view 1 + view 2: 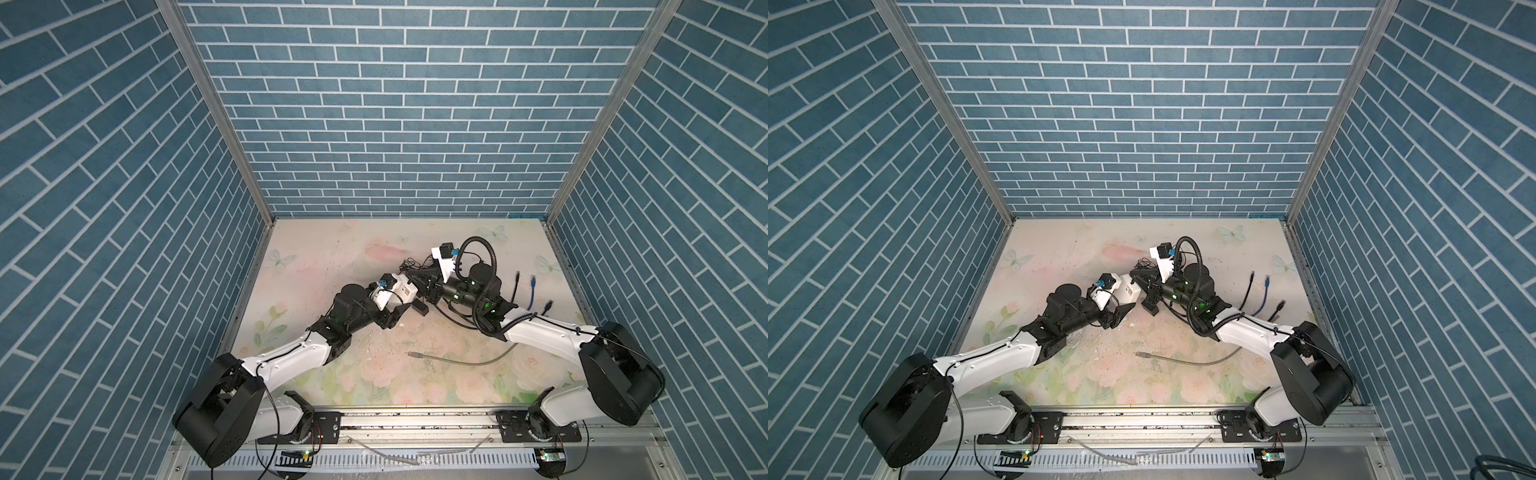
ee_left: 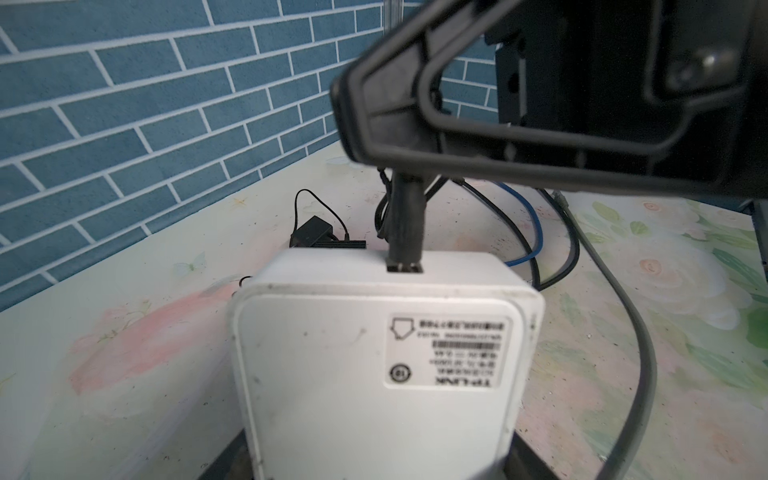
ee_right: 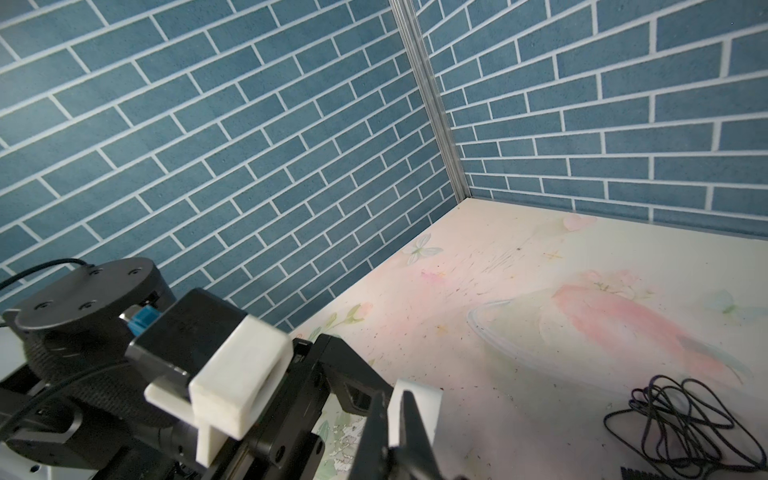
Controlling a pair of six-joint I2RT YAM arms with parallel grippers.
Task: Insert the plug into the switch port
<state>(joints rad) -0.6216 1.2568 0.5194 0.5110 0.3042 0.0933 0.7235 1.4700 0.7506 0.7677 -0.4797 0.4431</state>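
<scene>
The left end effector [image 1: 401,300] is clamped on the switch [image 2: 374,374], a smooth white plastic box with rounded corners. Its dark fingers [image 2: 524,459] press the box's two sides and lift it off the tabletop [image 2: 124,291]. A rectangular paper label [image 2: 449,351] with barcodes sits on the switch's broad face, which shows scuffs and small specks.

The right end effector [image 1: 417,284] has its angular black fingers together on the plug [image 2: 406,224], a slim, matte black, cylindrical connector. The plug's tip meets the port [image 2: 405,269], a dark rectangular slot in the switch's narrow face. How deep it sits I cannot tell.

Both arms meet near the middle of the tabletop in both top views. The tabletop is a flat sheet printed with pale pink flowers and butterflies, marked with fine scratches and dark flecks.

Behind the switch a thin blue cable [image 2: 536,224] curves beside black ones. A thicker grey cable [image 2: 640,332] arcs past the switch. A loosely coiled black cord [image 3: 685,419] lies flat. The walls [image 2: 124,104] carry a blue brick pattern with white joints.
</scene>
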